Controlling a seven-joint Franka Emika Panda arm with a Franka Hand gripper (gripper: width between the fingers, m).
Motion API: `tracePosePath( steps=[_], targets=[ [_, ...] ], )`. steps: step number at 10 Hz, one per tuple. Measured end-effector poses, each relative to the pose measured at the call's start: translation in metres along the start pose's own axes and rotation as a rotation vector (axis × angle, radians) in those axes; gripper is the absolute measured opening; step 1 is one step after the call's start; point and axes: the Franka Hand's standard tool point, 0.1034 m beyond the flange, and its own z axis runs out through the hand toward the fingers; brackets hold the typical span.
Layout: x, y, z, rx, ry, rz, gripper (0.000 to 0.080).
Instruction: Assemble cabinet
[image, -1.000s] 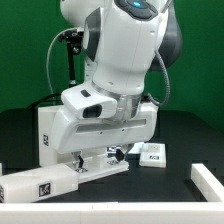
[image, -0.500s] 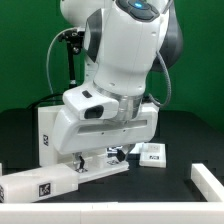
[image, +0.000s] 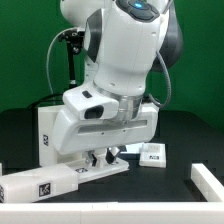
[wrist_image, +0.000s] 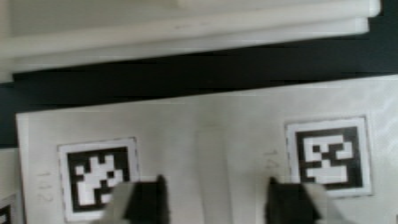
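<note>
The cabinet (image: 62, 138) is not put together. Its white plastic pieces lie apart on the black table (image: 190, 135).

The big white boxy piece (image: 70, 145) stands on the far side, toward the exterior view's left. It is partly hidden behind the big white robot arm (image: 125, 60). It has a black-and-white square tag (image: 45, 141) on its side.

A long white block (image: 40, 186) lies near the camera, at the exterior view's left, and it has a tag on it too. A small white tray-like piece (image: 152, 154) sits toward the exterior view's right, just beside the big piece. One more white piece (image: 210, 180) peeks in at the right edge, well apart from the others.

The two-finger gripper (image: 100, 158) points down in front of the big boxy piece. Under it lies the marker board (image: 100, 171), a thin flat white board.

In the wrist view the gripper (wrist_image: 210, 200) is low over that marker board (wrist_image: 205, 130). The two dark fingers (wrist_image: 143, 200) are apart and nothing is held between them. One square tag (wrist_image: 98, 172) is beside one finger and another square tag (wrist_image: 329, 152) is beside the other. I cannot tell if the fingertips touch the board.

Past the edge of the board there is a strip of black table, and then more white pieces (wrist_image: 178, 30). They are too blurry to tell which ones they are
</note>
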Motion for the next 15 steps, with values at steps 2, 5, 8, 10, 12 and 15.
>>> tracePosePath(
  steps=[2, 5, 8, 10, 12, 15],
  targets=[
    [0.002, 0.000, -0.002, -0.001, 0.001, -0.002, 0.0061],
    [0.016, -0.008, -0.028, -0.014, 0.021, -0.058, 0.0061],
    [0.031, -0.037, -0.057, -0.018, 0.080, -0.199, 0.0061],
    [0.029, -0.033, -0.052, -0.014, 0.073, -0.191, 0.0062],
    [0.030, -0.037, -0.053, -0.015, 0.075, -0.198, 0.0062],
    [0.022, -0.107, -0.075, -0.086, 0.166, -0.354, 0.0062]
  ],
)
